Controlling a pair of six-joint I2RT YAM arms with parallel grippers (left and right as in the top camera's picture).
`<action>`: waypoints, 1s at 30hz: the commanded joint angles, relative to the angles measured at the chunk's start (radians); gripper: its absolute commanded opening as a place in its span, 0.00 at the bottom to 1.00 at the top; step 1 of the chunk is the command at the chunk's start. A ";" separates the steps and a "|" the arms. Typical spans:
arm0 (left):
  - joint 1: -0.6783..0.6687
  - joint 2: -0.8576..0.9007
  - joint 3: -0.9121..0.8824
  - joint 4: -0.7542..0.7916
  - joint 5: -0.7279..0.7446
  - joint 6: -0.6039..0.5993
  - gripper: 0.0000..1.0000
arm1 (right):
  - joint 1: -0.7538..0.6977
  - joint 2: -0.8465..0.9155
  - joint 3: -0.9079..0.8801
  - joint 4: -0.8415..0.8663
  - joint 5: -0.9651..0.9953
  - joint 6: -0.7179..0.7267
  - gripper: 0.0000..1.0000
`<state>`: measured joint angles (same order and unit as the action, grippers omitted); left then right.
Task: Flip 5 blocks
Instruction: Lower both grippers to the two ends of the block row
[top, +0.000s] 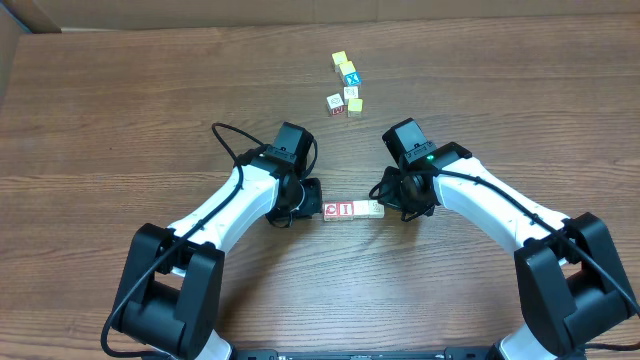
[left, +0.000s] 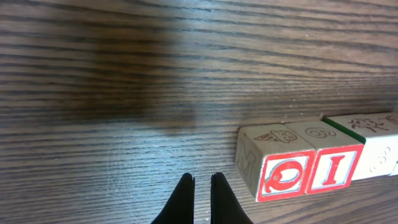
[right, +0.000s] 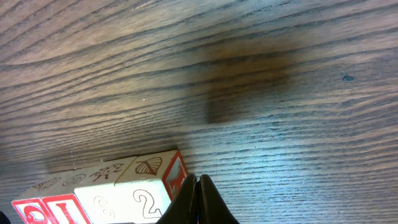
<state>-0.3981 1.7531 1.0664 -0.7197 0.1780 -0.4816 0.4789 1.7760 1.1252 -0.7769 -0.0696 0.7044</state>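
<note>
Row of small cream wooden letter blocks with red borders lies on brown wood-grain table. Left gripper just beside row's left end, fingers pinched together, empty. Right gripper at row's right end, closed, holding nothing. Beyond row, loose cluster: two cream-and-red blocks, yellow-topped cubes, blue-topped cube.

Blocks — touching row, upright; two red-bordered tops, rest pale.
</note>
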 joint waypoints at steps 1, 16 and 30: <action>-0.021 0.007 -0.004 0.002 -0.013 -0.021 0.04 | 0.004 0.007 -0.008 0.006 0.024 0.007 0.04; -0.042 0.009 -0.004 0.011 -0.055 -0.024 0.04 | 0.005 0.007 -0.037 0.045 0.042 0.007 0.04; -0.042 0.037 -0.005 0.023 -0.058 -0.025 0.04 | 0.005 0.007 -0.074 0.092 0.030 0.007 0.04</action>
<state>-0.4324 1.7626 1.0664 -0.7010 0.1371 -0.4961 0.4793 1.7760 1.0569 -0.6941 -0.0444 0.7063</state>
